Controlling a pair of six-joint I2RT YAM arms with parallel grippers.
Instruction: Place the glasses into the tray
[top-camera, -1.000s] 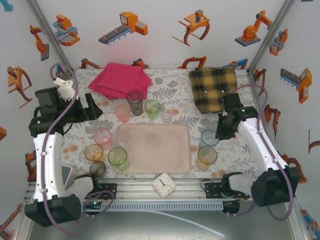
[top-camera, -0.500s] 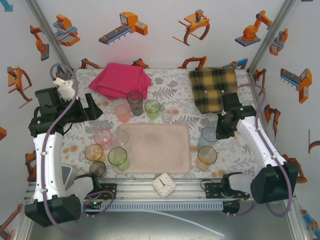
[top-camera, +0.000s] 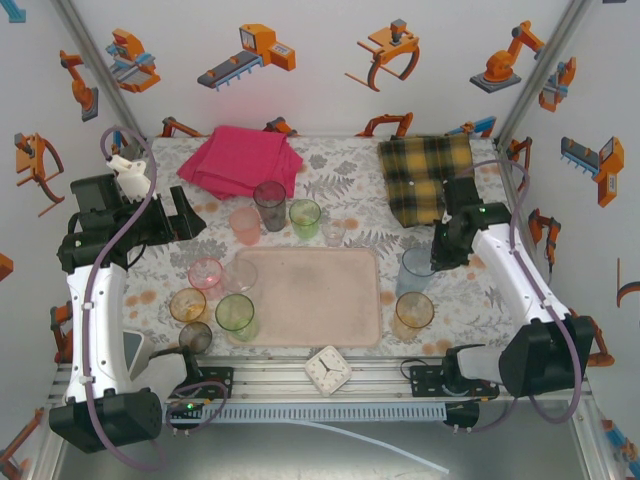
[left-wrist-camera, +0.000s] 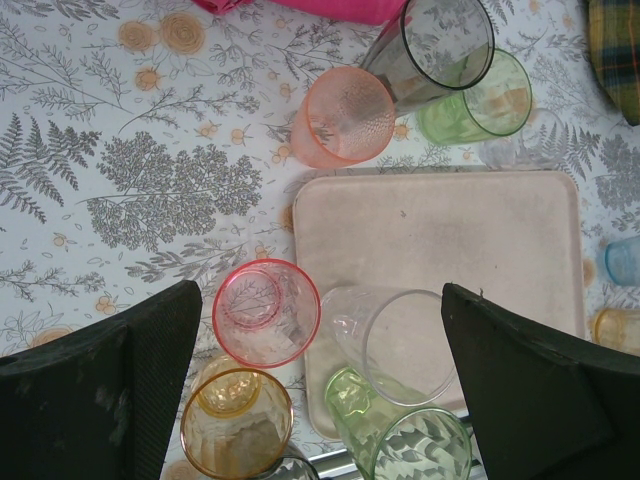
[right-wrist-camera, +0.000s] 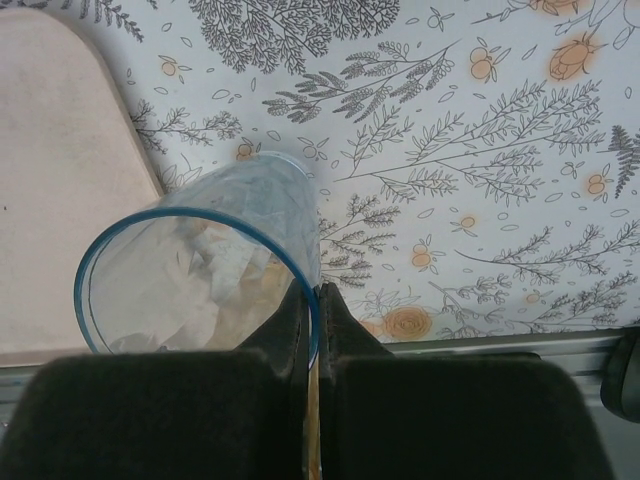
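On the table, glasses (top-camera: 240, 275): eleven tumblers, all outside the tray's open middle.
Count by colour: two green glasses (top-camera: 305, 218), two amber glasses (top-camera: 187, 305), two smoky grey glasses (top-camera: 268, 205), two clear glasses (top-camera: 333, 232), one pink glass (top-camera: 205, 273), one peach glass (top-camera: 245, 225), one blue glass (top-camera: 415, 272).
Groups: four stand behind the tray's far-left corner, five cluster at its left side, and two are on its right.
Tray (top-camera: 320, 295): one, pale pink, at the table's centre. A clear glass and a green glass sit at its left edge, and I cannot tell whether they are on the rim or just beside it.
Right gripper (right-wrist-camera: 312, 295): fingers pressed together on the blue glass's rim wall, just beside the tray's right edge.
Left gripper (left-wrist-camera: 320, 300): fingers spread wide, holding nothing, above the left cluster.
Cloths: two at the back, a magenta cloth (top-camera: 240, 160) on the left and a yellow plaid cloth (top-camera: 428, 178) on the right.
Clock (top-camera: 327, 368): one, small, white and square, at the near edge.
Surface: a white tablecloth (top-camera: 340, 165) printed with grey ferns and orange flowers.
Room: white walls (top-camera: 320, 90) dotted with orange robot-arm pictures.
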